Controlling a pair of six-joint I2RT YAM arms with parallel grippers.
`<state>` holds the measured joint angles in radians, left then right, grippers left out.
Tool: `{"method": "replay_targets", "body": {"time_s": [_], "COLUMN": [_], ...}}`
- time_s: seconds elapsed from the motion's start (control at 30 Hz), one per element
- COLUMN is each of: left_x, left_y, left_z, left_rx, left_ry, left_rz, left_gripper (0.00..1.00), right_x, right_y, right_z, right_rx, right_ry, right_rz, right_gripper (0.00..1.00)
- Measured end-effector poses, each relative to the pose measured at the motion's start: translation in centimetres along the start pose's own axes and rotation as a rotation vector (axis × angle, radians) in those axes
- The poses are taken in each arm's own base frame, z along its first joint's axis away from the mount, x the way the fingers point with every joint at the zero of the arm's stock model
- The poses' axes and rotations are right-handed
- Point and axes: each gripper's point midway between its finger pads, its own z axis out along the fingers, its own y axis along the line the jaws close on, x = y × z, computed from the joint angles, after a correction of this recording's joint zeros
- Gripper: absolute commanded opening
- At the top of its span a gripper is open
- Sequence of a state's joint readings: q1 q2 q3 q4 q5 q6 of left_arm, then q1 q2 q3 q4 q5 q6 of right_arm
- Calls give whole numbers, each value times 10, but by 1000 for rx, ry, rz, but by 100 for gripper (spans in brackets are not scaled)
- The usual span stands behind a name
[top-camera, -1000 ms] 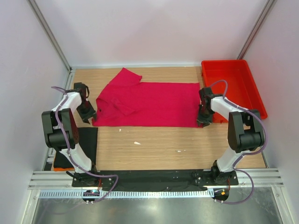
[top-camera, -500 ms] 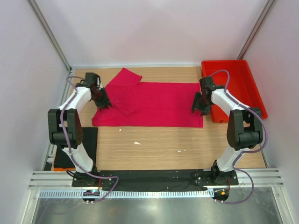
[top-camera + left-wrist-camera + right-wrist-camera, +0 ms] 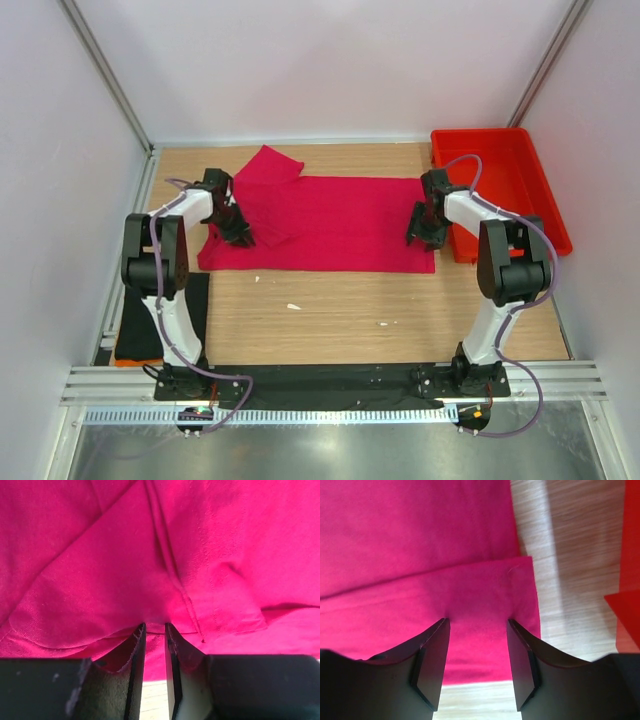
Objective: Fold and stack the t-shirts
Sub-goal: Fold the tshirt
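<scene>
The crimson-pink t-shirt point(image 3: 330, 225) lies spread flat across the far half of the table, with its left sleeve folded inward. My left gripper point(image 3: 238, 232) presses down on the shirt's left part. In the left wrist view its jaws point(image 3: 153, 626) stand a narrow gap apart, tips on a seamed fold of the shirt point(image 3: 100, 580), and wood shows through the gap. My right gripper point(image 3: 422, 232) rests on the shirt's right edge. It is open point(image 3: 477, 620), with flat cloth point(image 3: 420, 540) between the tips near the hem corner. The black t-shirt point(image 3: 195, 300) lies flat at the near left.
The red plastic tray point(image 3: 500, 185) stands right of the shirt, and its wall point(image 3: 630, 580) is close to my right gripper. Two small white scraps point(image 3: 293, 306) lie on the bare wood nearer the bases. An orange object point(image 3: 128, 355) sits under the black cloth's near edge.
My left gripper swung from the table's left side onto the shirt's left part, its jaws narrowing. My right gripper left the shirt's near right corner, moved farther back and opened.
</scene>
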<state>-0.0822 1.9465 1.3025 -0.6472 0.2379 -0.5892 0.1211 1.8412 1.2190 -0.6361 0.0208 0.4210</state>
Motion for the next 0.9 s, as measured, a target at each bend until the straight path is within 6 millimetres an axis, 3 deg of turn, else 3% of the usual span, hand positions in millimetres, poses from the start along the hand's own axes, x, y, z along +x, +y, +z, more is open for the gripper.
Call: {"method": "replay_targets", "body": {"time_s": [0.23, 0.4, 0.5, 0.73, 0.9], "left_x": [-27, -62, -77, -63, -52], "left_y": [-18, -39, -42, -24, -5], "left_z": [10, 19, 20, 11, -8], "left_rx": [31, 66, 51, -8, -90], "left_ry": [-3, -41, -73, -76, -81], "left_rz": [-2, 25, 54, 110, 135], "left_gripper": [22, 20, 27, 37, 44], "right_x": [-2, -1, -1, -2, 0], "right_y": [-3, 0, 2, -1, -3], "right_z": [4, 5, 4, 3, 0], "right_rx": [21, 7, -5, 19, 40], "right_ry": [-11, -10, -7, -6, 5], "right_rz": [4, 32, 43, 2, -34], "right_gripper": [57, 59, 61, 61, 63]}}
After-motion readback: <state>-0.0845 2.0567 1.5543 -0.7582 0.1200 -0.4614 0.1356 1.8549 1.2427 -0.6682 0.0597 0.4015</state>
